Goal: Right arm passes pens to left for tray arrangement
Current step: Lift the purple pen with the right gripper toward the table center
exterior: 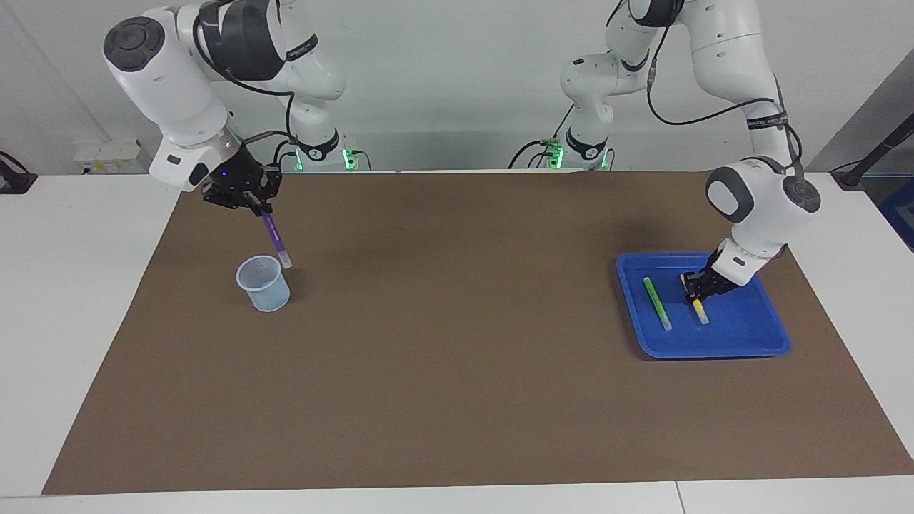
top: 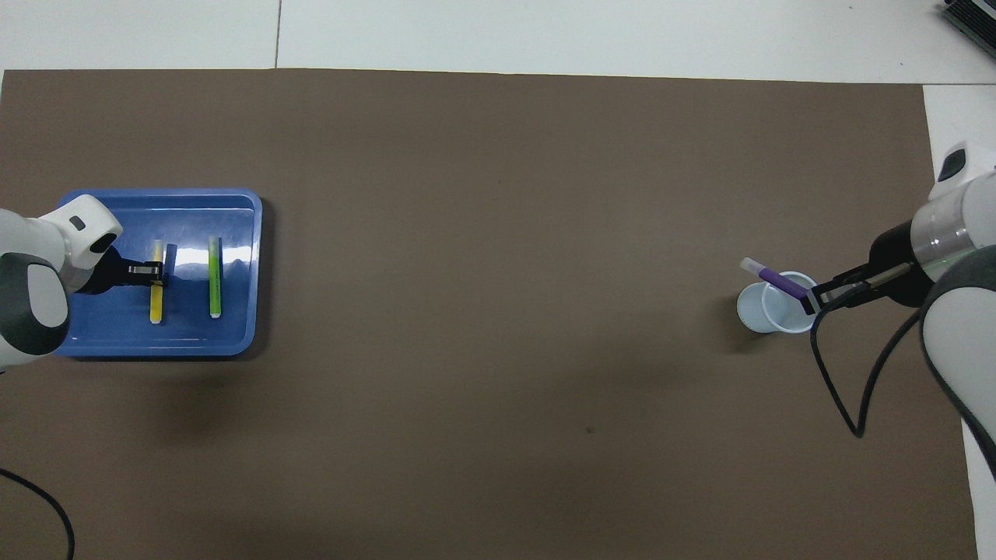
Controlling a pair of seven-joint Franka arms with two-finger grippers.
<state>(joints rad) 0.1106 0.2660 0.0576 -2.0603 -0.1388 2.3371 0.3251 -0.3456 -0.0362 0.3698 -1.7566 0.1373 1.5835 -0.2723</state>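
step: setting yellow pen (exterior: 700, 310) beside green pen (exterior: 657, 303) in tray (exterior: 714, 348)
left gripper (exterior: 694, 287): grasping yellow pen
right gripper (exterior: 251, 200): gripping purple pen (exterior: 275, 240) over cup (exterior: 263, 284)
next: likely releasing, then handing over

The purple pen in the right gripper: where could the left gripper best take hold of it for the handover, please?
Probably the bare lower barrel just above its pale tip. The right gripper is shut on the purple pen's top end, and the pen hangs slanted over the cup, so coming in from the side, toward the tray, looks best.
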